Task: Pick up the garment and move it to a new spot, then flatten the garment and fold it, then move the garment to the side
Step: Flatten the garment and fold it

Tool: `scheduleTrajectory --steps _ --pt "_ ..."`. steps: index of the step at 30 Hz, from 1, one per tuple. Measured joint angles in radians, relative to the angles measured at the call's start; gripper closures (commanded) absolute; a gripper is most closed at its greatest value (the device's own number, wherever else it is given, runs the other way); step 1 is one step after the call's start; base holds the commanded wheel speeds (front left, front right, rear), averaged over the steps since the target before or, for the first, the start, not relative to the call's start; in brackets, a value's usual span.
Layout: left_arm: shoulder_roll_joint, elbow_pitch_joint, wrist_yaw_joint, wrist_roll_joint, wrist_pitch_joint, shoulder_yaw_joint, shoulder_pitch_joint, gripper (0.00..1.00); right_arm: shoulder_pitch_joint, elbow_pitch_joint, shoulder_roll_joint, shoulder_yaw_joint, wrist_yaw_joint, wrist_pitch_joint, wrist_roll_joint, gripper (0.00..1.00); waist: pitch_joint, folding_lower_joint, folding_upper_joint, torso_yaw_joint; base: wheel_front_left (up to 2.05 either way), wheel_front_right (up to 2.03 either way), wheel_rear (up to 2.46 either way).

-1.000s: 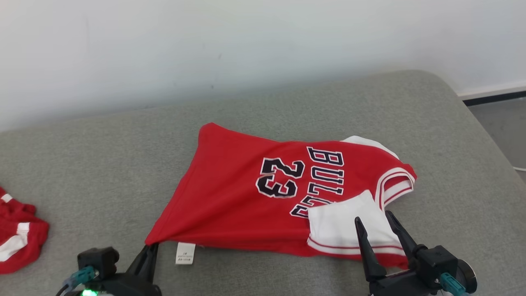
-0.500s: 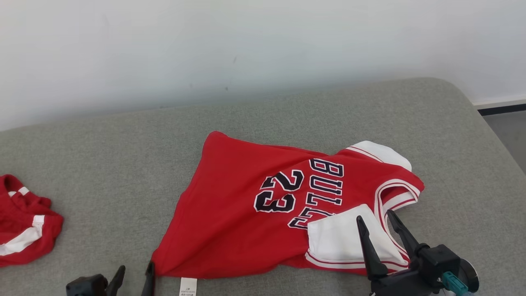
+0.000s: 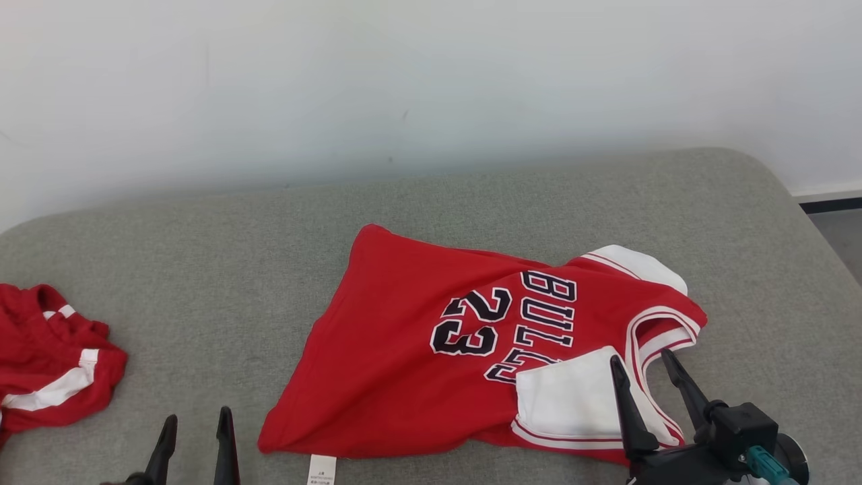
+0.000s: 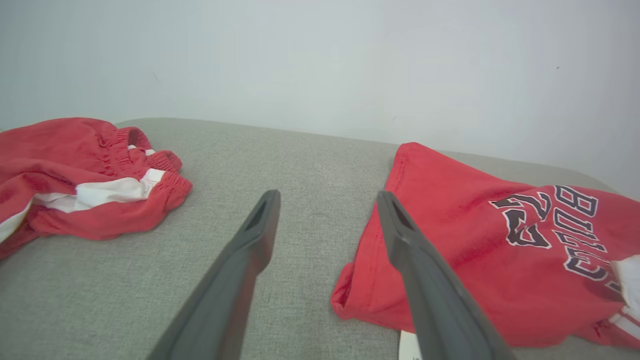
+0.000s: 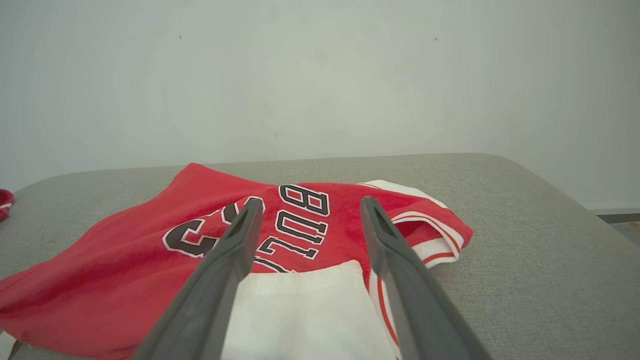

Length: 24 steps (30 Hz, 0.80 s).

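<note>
Jersey (image 3: 417, 364) lies sideways, hem beside the left fingers (image 3: 225, 451), neck end pointing at the right fingers (image 3: 626, 411), both pairs spread apart.

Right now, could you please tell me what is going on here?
A red jersey lies rumpled on a gray pad, not yet flattened or folded. The left end effector is open beside its hem corner; the right end effector is open by its white sleeve. Neither holds anything. Red shorts lie to the left.

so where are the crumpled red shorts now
Head view: the crumpled red shorts lie at the far left of the grey cushion, apart from the red jersey, left of the left gripper.
</note>
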Motion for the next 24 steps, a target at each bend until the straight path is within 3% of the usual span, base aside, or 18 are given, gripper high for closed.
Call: scheduleTrajectory --steps 9,18,24 --pt "-0.031 -0.125 0.002 0.070 -0.008 0.078 0.073 0.00 0.012 -0.001 0.000 -0.035 0.000 0.009 -0.002 0.00 -0.023 -0.0001 0.0000 0.019 0.00 0.00 0.00" --pt "-0.068 -0.152 -0.041 0.106 -0.009 0.127 0.107 0.00 0.026 0.009 0.000 -0.050 0.000 0.041 0.010 0.00 -0.035 -0.0001 0.0000 0.036 0.00 0.00 0.00" --pt "-0.081 -0.140 -0.068 0.126 -0.009 0.127 0.107 0.00 -0.063 0.062 -0.002 -0.163 0.000 0.266 0.019 0.00 -0.022 0.0000 0.0000 0.043 0.00 0.00 0.00"
